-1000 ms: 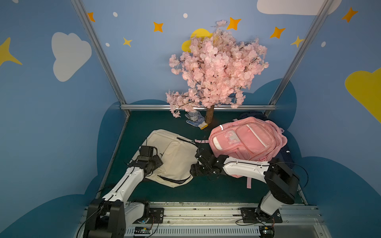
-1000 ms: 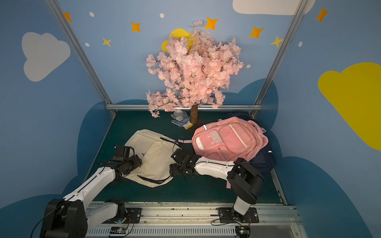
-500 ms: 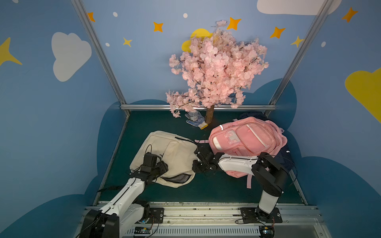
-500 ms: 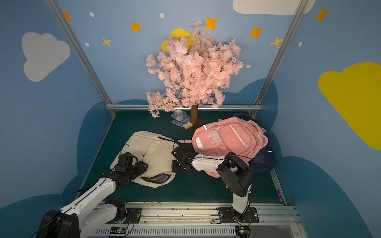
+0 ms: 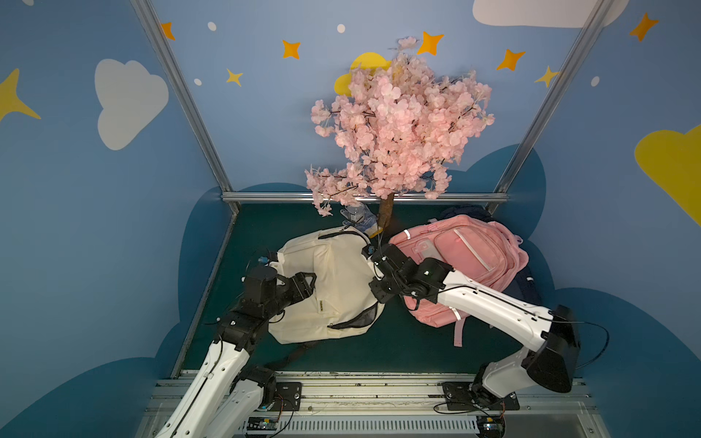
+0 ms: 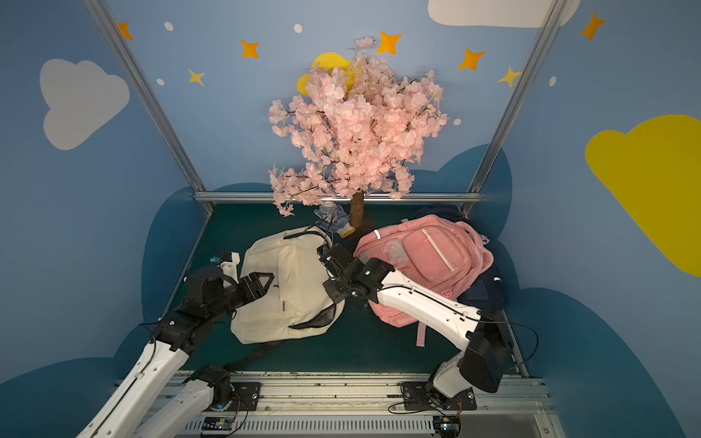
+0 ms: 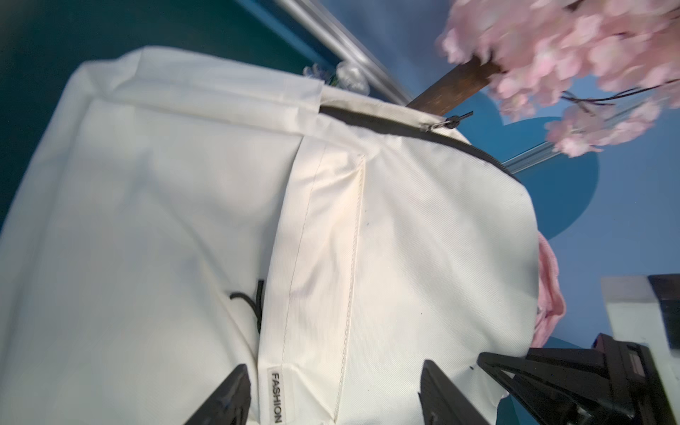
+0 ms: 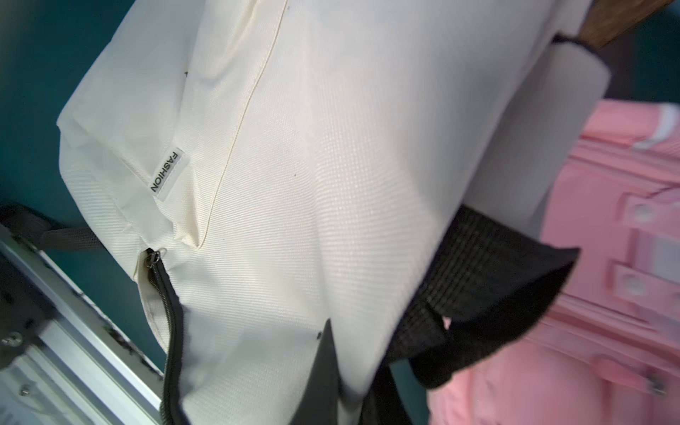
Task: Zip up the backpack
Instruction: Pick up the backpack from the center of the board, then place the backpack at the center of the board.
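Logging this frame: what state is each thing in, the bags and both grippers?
Cream backpack: right side lifted off the floor, main zip partly open, gaping.
Pink backpack: lying front up.
Left gripper: jaws open over the cream backpack's front.
Right gripper: jaws shut on the cream backpack's edge.

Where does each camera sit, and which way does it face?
Top views: high in front, looking down and back at cream backpack, pink backpack, tree; left gripper, right gripper show.
Left wrist: behind the open left gripper, facing across the cream backpack toward the tree trunk; both fingers show.
Right wrist: behind the right gripper, facing along the cream backpack toward the front rail; one finger shows.
Shared: both wrist views show the FASHION label.
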{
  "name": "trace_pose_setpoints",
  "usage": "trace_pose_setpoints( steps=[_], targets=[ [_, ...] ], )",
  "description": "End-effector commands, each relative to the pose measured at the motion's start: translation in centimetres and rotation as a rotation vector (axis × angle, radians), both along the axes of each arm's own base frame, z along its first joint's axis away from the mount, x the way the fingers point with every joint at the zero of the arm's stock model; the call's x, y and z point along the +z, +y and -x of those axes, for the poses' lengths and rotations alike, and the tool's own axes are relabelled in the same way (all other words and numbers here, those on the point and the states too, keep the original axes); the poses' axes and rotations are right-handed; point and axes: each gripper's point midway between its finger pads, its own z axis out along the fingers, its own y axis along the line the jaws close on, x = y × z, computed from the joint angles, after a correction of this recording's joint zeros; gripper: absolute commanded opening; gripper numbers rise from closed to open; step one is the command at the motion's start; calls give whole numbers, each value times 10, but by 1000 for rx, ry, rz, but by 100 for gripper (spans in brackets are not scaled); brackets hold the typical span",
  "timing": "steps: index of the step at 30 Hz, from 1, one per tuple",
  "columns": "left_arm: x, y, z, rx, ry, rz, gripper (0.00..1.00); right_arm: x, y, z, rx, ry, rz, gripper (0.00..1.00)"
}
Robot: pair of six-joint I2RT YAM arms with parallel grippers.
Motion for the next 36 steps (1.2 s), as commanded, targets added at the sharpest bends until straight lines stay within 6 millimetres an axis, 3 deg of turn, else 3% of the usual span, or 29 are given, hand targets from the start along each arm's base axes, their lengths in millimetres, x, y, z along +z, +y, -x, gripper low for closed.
trace_pose_setpoints(
  steps=[1, 4, 6, 10, 13, 19, 21, 25, 28, 29, 32, 36],
  targets=[
    [37, -12, -3, -83, -171, -41, 73, 42, -45, -9, 79, -239, 225, 0],
    [76, -26, -3, -146, -368, -51, 76, 83, -57, -13, 92, -406, 203, 0],
    [91, -34, -3, -178, -470, -73, 76, 113, -62, -10, 108, -490, 150, 0],
    [99, -48, -6, -251, -573, -147, 77, 165, -72, 6, 132, -576, 18, 0],
    [102, -56, -7, -288, -623, -184, 77, 184, -76, 17, 168, -605, -33, 0],
    [120, -50, 4, -279, -735, -237, 79, 196, -93, 22, 167, -648, -3, 0],
    [124, -56, 13, -323, -779, -208, 79, 202, -96, 24, 165, -664, -17, 0],
    [118, -75, 24, -437, -827, -145, 80, 215, -93, 38, 217, -661, -100, 0],
    [115, -78, 25, -452, -835, -152, 80, 221, -96, 45, 234, -665, -129, 0],
    [117, -77, 27, -447, -851, -155, 99, 223, -98, 46, 232, -669, -130, 0],
    [125, -71, 35, -428, -893, -161, 100, 228, -107, 49, 221, -686, -133, 0],
    [125, -78, 40, -470, -897, -152, 99, 235, -109, 55, 232, -689, -171, 0]
  ],
)
